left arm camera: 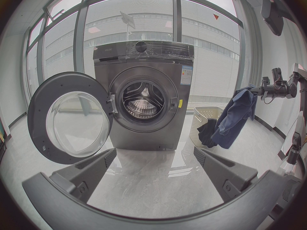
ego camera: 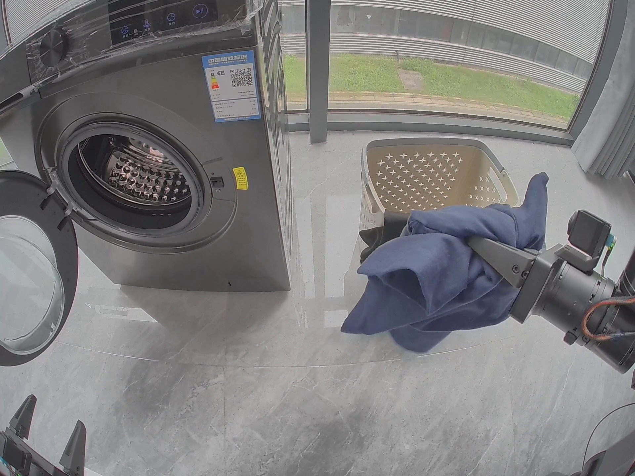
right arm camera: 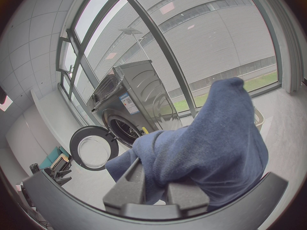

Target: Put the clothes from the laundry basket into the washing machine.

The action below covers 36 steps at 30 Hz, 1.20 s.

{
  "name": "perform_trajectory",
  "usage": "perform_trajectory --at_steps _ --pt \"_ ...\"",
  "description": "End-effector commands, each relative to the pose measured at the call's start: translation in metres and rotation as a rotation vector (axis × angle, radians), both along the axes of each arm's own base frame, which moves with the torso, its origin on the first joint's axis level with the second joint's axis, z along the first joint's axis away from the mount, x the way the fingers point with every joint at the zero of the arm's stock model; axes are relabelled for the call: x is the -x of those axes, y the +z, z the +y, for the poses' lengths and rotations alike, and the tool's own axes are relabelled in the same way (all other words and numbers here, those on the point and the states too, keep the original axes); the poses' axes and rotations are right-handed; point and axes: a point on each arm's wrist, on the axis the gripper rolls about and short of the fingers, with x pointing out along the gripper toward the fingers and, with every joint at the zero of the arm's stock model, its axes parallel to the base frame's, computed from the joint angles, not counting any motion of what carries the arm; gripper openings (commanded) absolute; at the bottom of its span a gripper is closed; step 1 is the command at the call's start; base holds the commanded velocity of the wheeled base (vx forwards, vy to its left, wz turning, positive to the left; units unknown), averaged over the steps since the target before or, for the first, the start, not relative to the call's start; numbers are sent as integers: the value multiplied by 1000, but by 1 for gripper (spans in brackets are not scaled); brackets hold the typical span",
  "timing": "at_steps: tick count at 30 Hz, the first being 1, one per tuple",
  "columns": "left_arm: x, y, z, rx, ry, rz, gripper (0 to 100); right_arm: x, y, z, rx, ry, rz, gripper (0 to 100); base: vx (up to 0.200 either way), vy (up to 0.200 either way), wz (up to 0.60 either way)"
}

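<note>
Carry step in hand: the right hand [ego camera: 483, 249] is clamped on a navy blue fabric garment [ego camera: 423, 279], lifted just near of the beige perforated plastic laundry basket [ego camera: 430, 166] on the right. The grey front-loading washing machine [ego camera: 254, 233] stands left, round glass door [ego camera: 30, 279] swung wide. Next move, I'd say: swing left and feed the cloth into the steel drum [ego camera: 135, 173], minding trailing folds. Left hand [ego camera: 53, 418] sits low, near left, wide open, empty. Count: one blue garment, one black garment [ego camera: 380, 233] draped on the basket's near rim, one basket, one machine.
</note>
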Motion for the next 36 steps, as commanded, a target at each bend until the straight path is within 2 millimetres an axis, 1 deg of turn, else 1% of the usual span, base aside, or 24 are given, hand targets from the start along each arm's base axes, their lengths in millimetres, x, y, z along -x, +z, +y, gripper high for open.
perform_trajectory --at_steps 1,23,32,36 --pt "0 -5 0 1 -1 2 100 -1 -1 1 4 0 4 0 0 200 0" --pt "0 -5 0 1 -1 2 100 -2 -4 2 6 0 18 0 0 200 0" --pt "0 -5 0 0 0 2 100 -2 -6 2 -1 0 32 0 0 0 0" --pt "0 -5 0 1 0 2 100 -2 -6 2 -1 0 32 0 -200 0 0"
